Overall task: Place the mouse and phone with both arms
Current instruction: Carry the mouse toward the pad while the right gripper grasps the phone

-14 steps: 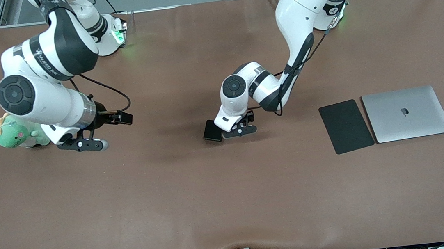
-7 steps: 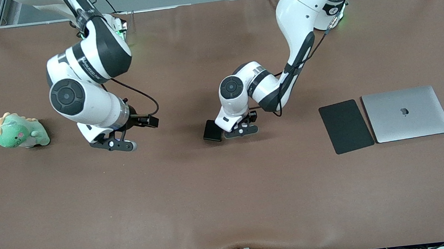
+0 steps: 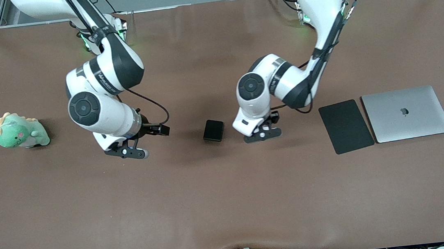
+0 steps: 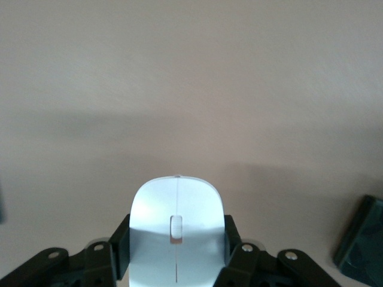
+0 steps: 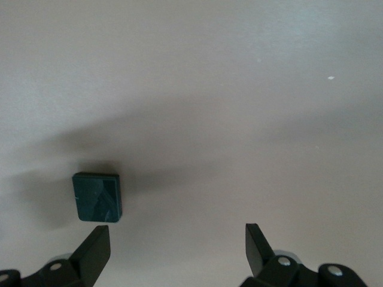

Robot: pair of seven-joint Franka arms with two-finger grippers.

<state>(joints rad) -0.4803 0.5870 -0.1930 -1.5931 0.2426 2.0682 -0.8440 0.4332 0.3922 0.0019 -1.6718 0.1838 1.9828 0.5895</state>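
Observation:
The black phone [image 3: 213, 130] lies flat on the brown table, between the two grippers. My left gripper [image 3: 262, 135] is beside it toward the left arm's end, lifted over the table. In the left wrist view it [image 4: 176, 234] is shut on the white mouse [image 4: 176, 200], one finger on each side. The mouse is hidden under that hand in the front view. My right gripper [image 3: 127, 151] hangs open and empty over the table, between the plush toy and the phone. In the right wrist view its jaws [image 5: 175, 233] stand wide apart, and the phone [image 5: 97, 197] lies just past one fingertip.
A matte black pad [image 3: 346, 126] and a closed silver laptop [image 3: 406, 113] lie side by side toward the left arm's end. A green plush toy [image 3: 18, 131] sits toward the right arm's end. The brown mat [image 3: 230, 206] is bare nearer the camera.
My left gripper has moved from right beside the phone toward the black pad, uncovering the phone. My right arm has swung from the plush toy toward the phone.

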